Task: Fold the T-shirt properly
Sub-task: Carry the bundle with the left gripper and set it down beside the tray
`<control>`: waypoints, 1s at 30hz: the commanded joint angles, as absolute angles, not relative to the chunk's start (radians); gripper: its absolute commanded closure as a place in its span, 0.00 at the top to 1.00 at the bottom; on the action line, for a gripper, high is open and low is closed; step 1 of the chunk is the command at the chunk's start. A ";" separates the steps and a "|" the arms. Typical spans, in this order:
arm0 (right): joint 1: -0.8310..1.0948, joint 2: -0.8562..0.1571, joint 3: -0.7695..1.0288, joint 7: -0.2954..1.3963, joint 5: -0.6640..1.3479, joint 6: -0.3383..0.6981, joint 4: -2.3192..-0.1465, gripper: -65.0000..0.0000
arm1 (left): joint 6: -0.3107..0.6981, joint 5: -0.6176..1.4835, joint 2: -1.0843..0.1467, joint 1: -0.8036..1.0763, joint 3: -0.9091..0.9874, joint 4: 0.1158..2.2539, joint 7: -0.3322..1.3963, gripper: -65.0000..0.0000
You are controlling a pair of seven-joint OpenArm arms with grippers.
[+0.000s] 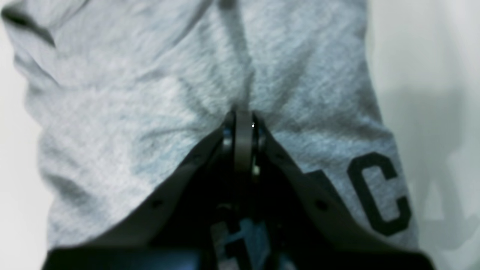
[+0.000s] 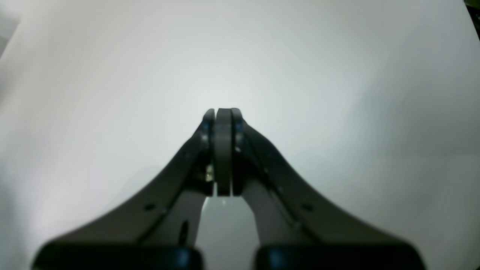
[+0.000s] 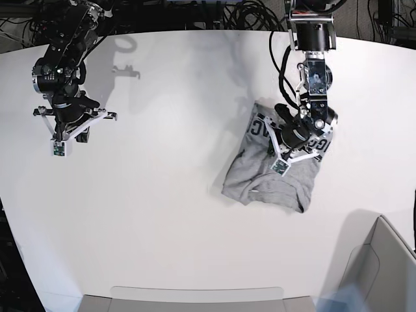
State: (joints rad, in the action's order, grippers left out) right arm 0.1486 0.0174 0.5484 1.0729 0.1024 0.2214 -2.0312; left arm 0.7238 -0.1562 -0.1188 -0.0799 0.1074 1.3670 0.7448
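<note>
i have the left gripper (image 1: 243,112) pinched tight on a gather of the heather-grey cotton t-shirt with black block lettering (image 3: 266,179); creases radiate from the tips. the shirt lies bunched toward the white table's (image 3: 169,195) right edge, so i judge this grip is for sliding it aside. the right gripper (image 2: 223,110) is closed on nothing near the far left corner, out of the way.

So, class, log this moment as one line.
left gripper: shut on T-shirt | right gripper: shut, empty, above table

A broad white table (image 3: 162,214) under bright light, dark cables (image 3: 214,13) behind it.
</note>
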 commanded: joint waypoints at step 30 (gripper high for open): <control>0.168 -0.116 0.389 0.918 0.125 0.234 -2.068 0.00 | 0.698 0.104 -0.340 -0.191 0.469 1.550 0.777 0.00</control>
State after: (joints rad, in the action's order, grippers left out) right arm 0.1738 -0.1085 0.3866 0.9302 0.1196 0.2295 -2.0487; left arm 0.6918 0.0814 -0.3313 -0.1661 0.4709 1.5291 0.8074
